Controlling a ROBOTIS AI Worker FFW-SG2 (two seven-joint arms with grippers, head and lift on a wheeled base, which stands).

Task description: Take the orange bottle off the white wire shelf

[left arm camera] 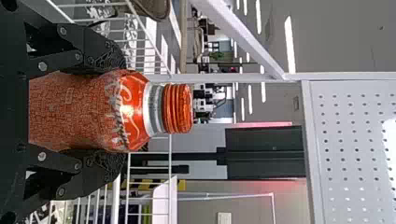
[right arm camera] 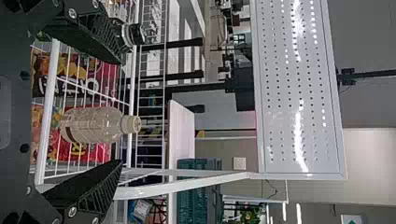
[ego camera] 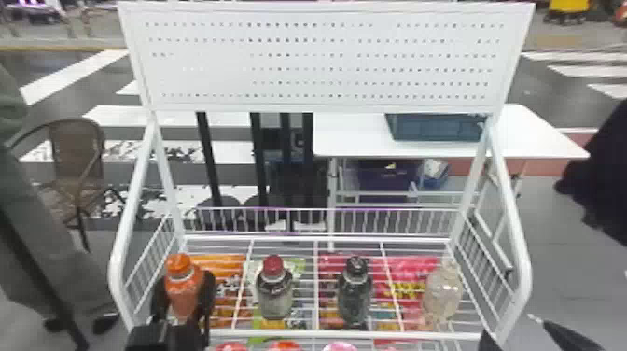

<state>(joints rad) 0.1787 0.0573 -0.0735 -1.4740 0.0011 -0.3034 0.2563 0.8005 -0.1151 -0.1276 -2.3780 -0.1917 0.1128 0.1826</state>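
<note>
Left jaws [left arm camera: 116, 112] closed on the orange bottle [ego camera: 183, 298], which stands between them, long axis vertical, at the left end of the shelf [ego camera: 364, 334]. Left arm [ego camera: 151, 337] nearer; lift presumably along that axis. Right jaws [right arm camera: 122, 111] open, empty.

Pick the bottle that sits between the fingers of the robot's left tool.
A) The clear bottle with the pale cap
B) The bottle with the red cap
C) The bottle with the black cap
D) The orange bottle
D: the left tool has one finger along each side of the orange bottle, below its cap.
</note>
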